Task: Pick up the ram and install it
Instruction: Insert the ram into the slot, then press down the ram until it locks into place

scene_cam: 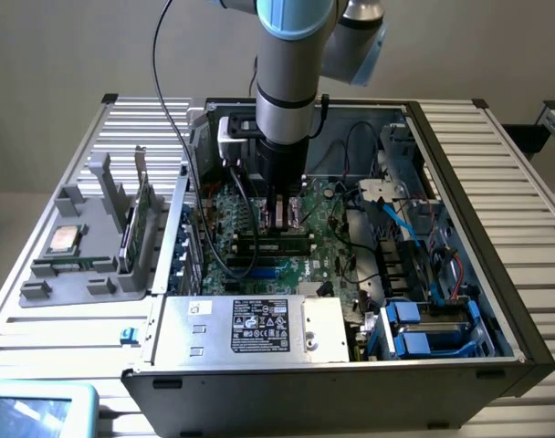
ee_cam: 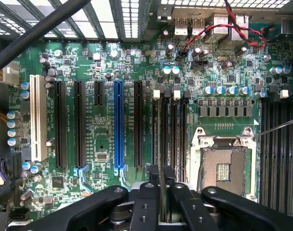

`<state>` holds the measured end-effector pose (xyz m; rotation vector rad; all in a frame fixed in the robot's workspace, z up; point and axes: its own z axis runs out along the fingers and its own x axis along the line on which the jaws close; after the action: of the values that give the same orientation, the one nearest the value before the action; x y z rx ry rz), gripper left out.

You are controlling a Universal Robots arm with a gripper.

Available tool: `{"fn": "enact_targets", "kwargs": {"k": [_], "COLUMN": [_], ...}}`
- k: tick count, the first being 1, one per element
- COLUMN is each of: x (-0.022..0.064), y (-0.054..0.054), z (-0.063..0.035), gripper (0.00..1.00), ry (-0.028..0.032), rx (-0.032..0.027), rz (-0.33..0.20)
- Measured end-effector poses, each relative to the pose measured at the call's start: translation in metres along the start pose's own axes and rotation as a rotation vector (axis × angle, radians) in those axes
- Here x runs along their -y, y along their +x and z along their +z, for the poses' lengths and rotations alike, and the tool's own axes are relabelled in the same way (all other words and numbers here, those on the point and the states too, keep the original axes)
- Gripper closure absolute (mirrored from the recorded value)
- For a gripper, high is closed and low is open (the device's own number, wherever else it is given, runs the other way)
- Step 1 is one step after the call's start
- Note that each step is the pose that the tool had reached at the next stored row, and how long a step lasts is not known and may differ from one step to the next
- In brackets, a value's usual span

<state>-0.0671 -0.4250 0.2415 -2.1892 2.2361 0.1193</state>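
Open PC case [scene_cam: 524, 351] lies on slatted table [scene_cam: 58, 137]. Green motherboard [ee_cam: 108, 130] inside w/ blue slot [ee_cam: 118, 127], white slot [ee_cam: 35, 118] and black slots alongside; empty CPU socket [ee_cam: 223, 166] w/ metal frame. Silver PSU [scene_cam: 250, 327] w/ black label at case's near edge. Blue drive brackets [scene_cam: 414, 330] toward exterior view's right. Grey holder tray [scene_cam: 77, 251] on exterior view's left carries square silver chip [scene_cam: 62, 239] and upright green card [scene_cam: 139, 214].

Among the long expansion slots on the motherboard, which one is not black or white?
The blue slot. It stands in the row of long slots, with black slots on both sides of it and a white slot at the row's end.
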Motion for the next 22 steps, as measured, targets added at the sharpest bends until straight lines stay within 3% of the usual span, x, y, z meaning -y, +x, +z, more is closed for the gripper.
{"fn": "enact_targets", "kwargs": {"k": [12, 22], "x": [0.0054, 0.0061], "y": [0.0021, 0.0020], "z": [-0.0004, -0.0005], "gripper": [0.91, 0.91], "ry": [-0.0010, 0.0029], "rx": [-0.0008, -0.0010], "rz": [-0.018, -0.023]}}
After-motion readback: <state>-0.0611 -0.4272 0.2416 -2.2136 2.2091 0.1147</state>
